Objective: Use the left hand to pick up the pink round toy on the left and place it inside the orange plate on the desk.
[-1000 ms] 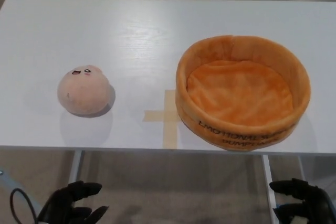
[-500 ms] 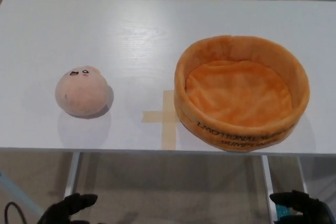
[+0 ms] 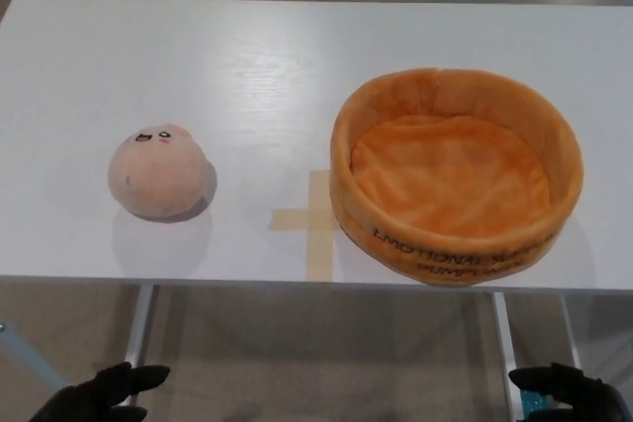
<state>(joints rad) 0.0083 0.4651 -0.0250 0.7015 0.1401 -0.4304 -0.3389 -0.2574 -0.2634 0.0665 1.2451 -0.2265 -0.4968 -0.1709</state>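
Bottom edge of frame, nearest: two black robot hands, one per corner, both below the front edge of the surface and well apart from everything on it. Left hand (image 3: 99,404) at lower left, only partly in frame; fingers (image 3: 143,377) spread apart, holding nothing. Right hand (image 3: 569,392) at lower right, mostly cut off by the frame edge; cannot tell how its fingers are set.

Under the front edge: two pale table legs (image 3: 138,328), one on each side, over a grey floor (image 3: 316,363).

White surface (image 3: 247,56) fills most of the frame. On it, three items:

One pink round toy (image 3: 158,172), left of centre, lying on the surface near the front edge. Small face stitched on its upper side, two pink cheek marks. Casts a soft shadow toward the near side. Not in the plate.

One tape cross (image 3: 312,219), tan, stuck flat at centre, between toy and plate; its right arm runs up to the plate wall.

One orange plate (image 3: 457,91), plush, round, high-walled, right of centre. Inside bare. Dark lettering on the near outer wall, reading upright.

Far edge of the surface at top; strip of floor beyond.
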